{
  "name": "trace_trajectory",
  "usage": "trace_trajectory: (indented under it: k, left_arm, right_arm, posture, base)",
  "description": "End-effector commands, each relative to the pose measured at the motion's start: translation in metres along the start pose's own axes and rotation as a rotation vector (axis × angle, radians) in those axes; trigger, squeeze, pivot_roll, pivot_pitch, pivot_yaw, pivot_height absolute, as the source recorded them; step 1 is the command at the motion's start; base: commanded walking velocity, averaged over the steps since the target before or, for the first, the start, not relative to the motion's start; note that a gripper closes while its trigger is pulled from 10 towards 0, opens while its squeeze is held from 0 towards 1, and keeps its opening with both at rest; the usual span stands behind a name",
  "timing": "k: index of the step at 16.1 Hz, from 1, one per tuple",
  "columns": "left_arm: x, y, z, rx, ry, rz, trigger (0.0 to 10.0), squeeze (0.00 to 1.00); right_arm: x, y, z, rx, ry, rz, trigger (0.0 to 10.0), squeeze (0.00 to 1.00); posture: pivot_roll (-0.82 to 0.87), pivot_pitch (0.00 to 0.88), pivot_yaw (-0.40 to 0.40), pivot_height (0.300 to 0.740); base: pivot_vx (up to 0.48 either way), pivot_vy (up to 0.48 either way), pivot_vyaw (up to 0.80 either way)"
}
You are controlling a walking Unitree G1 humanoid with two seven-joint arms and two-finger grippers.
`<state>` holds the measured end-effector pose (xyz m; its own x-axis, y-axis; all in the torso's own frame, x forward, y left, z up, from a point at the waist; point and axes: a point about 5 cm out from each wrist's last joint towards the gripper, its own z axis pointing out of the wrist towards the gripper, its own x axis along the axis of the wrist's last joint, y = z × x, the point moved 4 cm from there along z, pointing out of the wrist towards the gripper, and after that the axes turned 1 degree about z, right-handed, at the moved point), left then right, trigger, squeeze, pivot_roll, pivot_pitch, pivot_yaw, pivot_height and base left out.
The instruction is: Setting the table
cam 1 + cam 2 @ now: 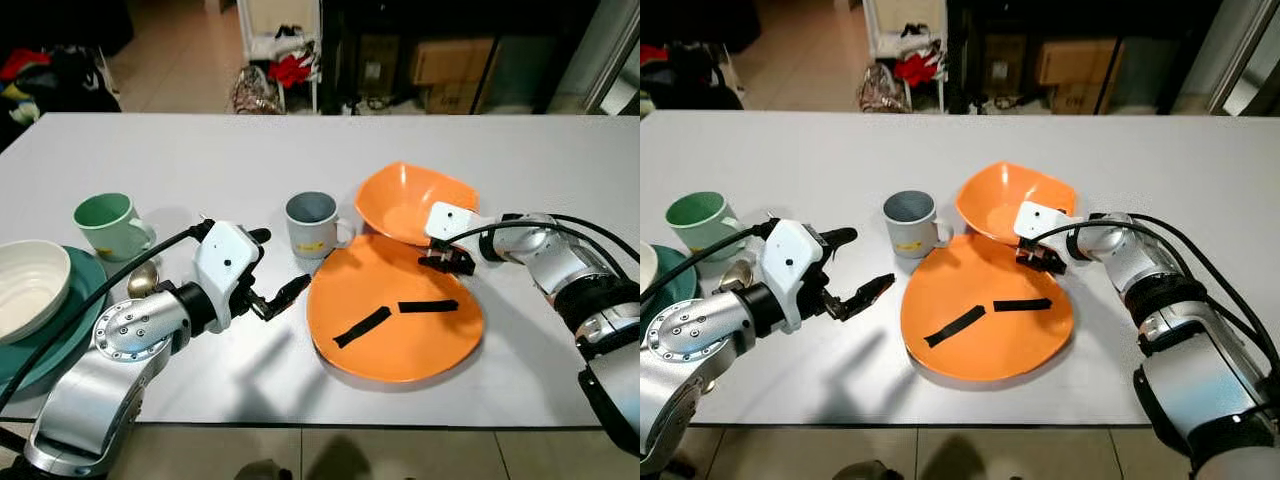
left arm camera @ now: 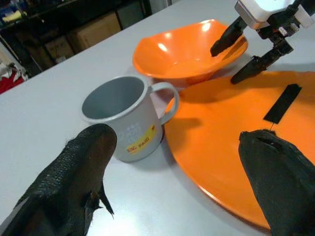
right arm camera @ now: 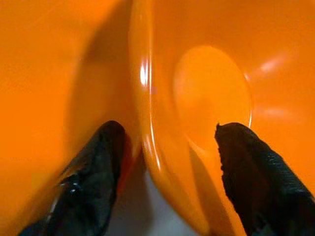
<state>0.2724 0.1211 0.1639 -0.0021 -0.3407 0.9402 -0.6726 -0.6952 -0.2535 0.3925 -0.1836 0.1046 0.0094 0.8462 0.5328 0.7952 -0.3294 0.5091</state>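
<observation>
A lived-in home, at a dining spot. A long white table carries everyday tableware: an orange plate and orange bowl at the right gripper, a grey mug just ahead of the left gripper, a green mug beside it. Beyond the table lie tiled floor, cardboard boxes and heaped clothes.

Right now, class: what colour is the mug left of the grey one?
Pale green mug, clearest in the left eye view.
</observation>
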Motion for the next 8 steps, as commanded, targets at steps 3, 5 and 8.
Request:
trace_trajectory:
  k: [3, 5, 8]
  left_arm:
    - [0.0065, 0.0005, -0.0007, -0.016, 0.012, 0.017, 10.0, 0.00]
    - [0.0070, 0.0006, -0.0003, -0.020, 0.011, 0.017, 10.0, 0.00]
    - [0.0055, 0.0026, -0.0001, -0.039, 0.001, 0.019, 10.0, 0.00]
  right_arm:
    - [0.0072, 0.0074, -0.0007, -0.010, 0.010, -0.035, 0.0, 0.00]
    - [0.0075, 0.0080, -0.0006, -0.012, 0.010, -0.041, 0.0, 0.00]
    - [0.0073, 0.0086, -0.0010, -0.008, 0.007, -0.051, 0.0, 0.00]
  posture:
    - [0.14, 0.000, 0.054, 0.740]
    - [0.14, 0.000, 0.054, 0.740]
    - [0.13, 0.000, 0.060, 0.740]
  base:
    - [0.000, 0.000, 0.00]
    - [0.000, 0.000, 0.00]
    - [0.000, 0.000, 0.00]
